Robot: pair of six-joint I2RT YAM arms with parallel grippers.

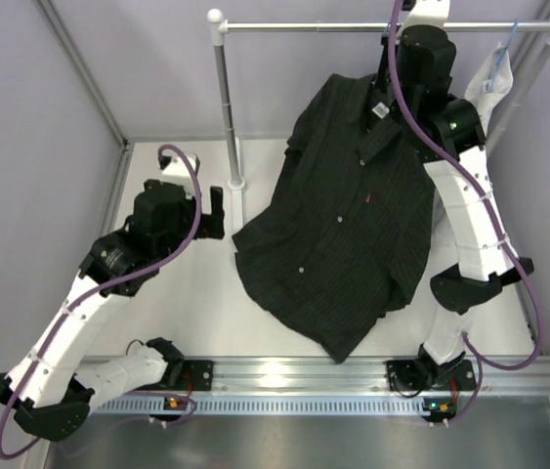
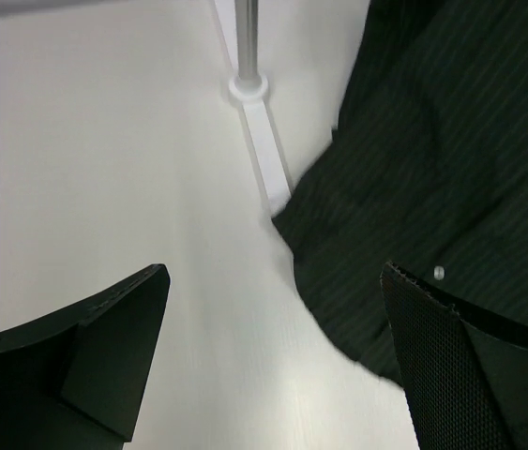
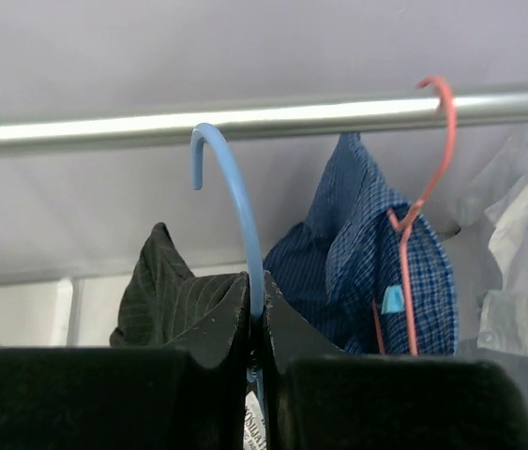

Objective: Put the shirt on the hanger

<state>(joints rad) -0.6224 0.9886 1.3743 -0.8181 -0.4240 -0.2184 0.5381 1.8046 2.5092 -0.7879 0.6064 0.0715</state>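
The black pinstriped shirt [image 1: 353, 225] hangs spread out, collar up near the rail and hem low over the table. My right gripper [image 3: 256, 291] is shut on the neck of the light-blue hanger [image 3: 235, 197]. The hook curves up to the rail's lower edge; I cannot tell whether it touches. The shirt's collar [image 3: 165, 281] shows just left of the jaws. My left gripper [image 1: 213, 210] is open and empty beside the shirt's left hem. In the left wrist view the gripper [image 2: 273, 272] is over the white table, with the shirt [image 2: 432, 141] by the right finger.
A steel rail [image 1: 382, 26] runs across the back on an upright post [image 1: 226, 107]. On the rail [image 3: 104, 129] hang a red-pink hanger [image 3: 432, 141] with a blue checked shirt [image 3: 357, 244] and a white garment [image 1: 497, 73]. Grey walls close both sides.
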